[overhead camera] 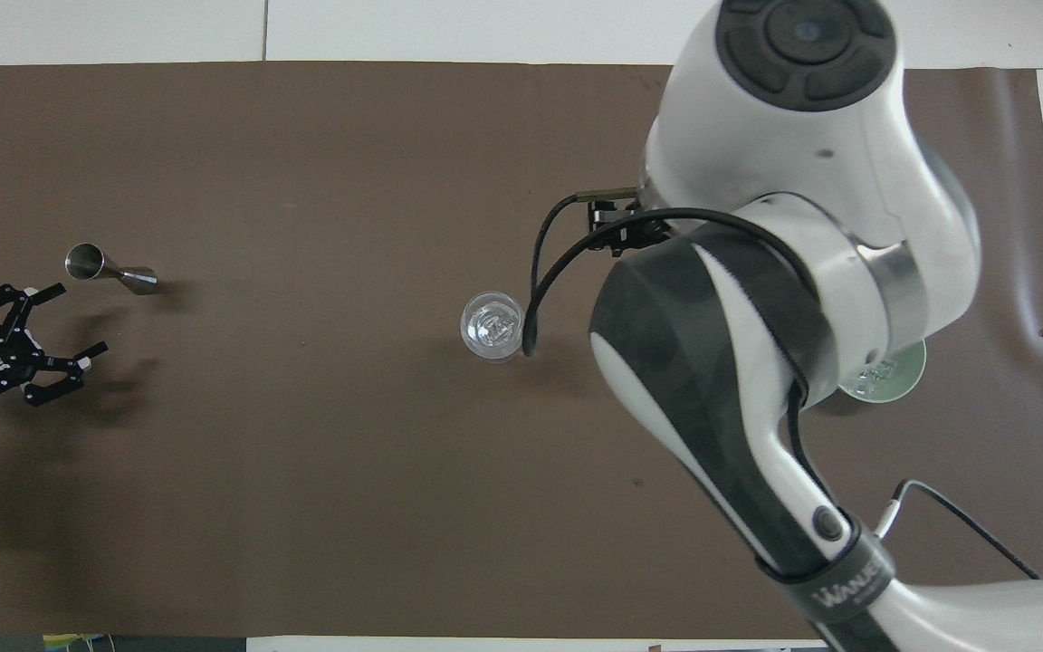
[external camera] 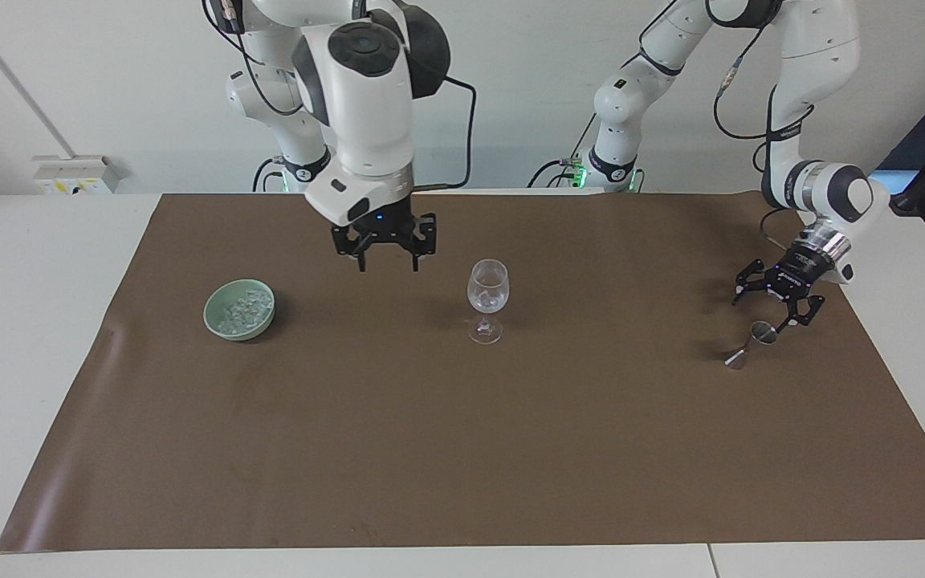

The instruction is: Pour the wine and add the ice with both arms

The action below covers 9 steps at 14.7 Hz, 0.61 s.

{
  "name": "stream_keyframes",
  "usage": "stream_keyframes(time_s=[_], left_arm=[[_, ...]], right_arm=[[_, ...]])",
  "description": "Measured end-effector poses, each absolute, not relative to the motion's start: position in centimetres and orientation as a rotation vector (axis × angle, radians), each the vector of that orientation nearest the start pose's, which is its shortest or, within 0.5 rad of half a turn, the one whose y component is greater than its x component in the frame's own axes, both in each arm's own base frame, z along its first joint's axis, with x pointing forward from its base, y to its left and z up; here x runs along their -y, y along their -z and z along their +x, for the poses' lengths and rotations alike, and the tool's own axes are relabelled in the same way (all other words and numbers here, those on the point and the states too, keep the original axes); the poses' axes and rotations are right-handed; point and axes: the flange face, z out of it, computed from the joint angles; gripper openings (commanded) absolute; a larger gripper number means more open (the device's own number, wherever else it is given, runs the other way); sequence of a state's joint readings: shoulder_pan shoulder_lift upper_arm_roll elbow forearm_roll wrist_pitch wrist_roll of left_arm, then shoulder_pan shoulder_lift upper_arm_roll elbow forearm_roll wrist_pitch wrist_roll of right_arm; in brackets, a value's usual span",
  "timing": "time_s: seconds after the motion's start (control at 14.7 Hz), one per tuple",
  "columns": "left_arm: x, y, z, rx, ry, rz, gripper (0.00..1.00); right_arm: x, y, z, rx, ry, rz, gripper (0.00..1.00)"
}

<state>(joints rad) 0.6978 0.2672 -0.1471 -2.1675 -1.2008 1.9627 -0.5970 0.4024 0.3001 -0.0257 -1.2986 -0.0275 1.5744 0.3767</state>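
Both grippers hung empty, ice in the glass and jigger set down.

With the wine glass (external camera: 487, 300) as landmark: it stood upright mid-mat with a few chunks of ice (external camera: 486, 299) inside. The right gripper (external camera: 384, 250) hung spread wide and empty over the mat between the glass and the green bowl (external camera: 239, 308), which held more ice toward the right arm's end. The left gripper (external camera: 778, 291), also wide and empty, hovered beside the metal jigger (external camera: 750, 344) lying toward the left arm's end. This looked like the ice step; the next move probably called for 1 descent into the bowl.
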Motion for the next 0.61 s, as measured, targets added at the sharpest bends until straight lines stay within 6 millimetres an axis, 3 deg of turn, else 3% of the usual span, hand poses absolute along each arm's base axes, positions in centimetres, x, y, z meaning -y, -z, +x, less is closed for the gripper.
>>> stream_keyframes(time_s=[0.27, 0.61], left_arm=[[-25.0, -32.1, 51.4, -1.672, 0.455, 1.623, 1.00], [-24.2, -38.0, 55.0, -1.566, 0.356, 2.090, 1.00]], right_arm=[[-14.8, -58.4, 61.2, 0.039, -0.089, -3.190, 1.00], [-5.4, -60.6, 60.4, -0.093, -0.113, -3.182, 1.00]])
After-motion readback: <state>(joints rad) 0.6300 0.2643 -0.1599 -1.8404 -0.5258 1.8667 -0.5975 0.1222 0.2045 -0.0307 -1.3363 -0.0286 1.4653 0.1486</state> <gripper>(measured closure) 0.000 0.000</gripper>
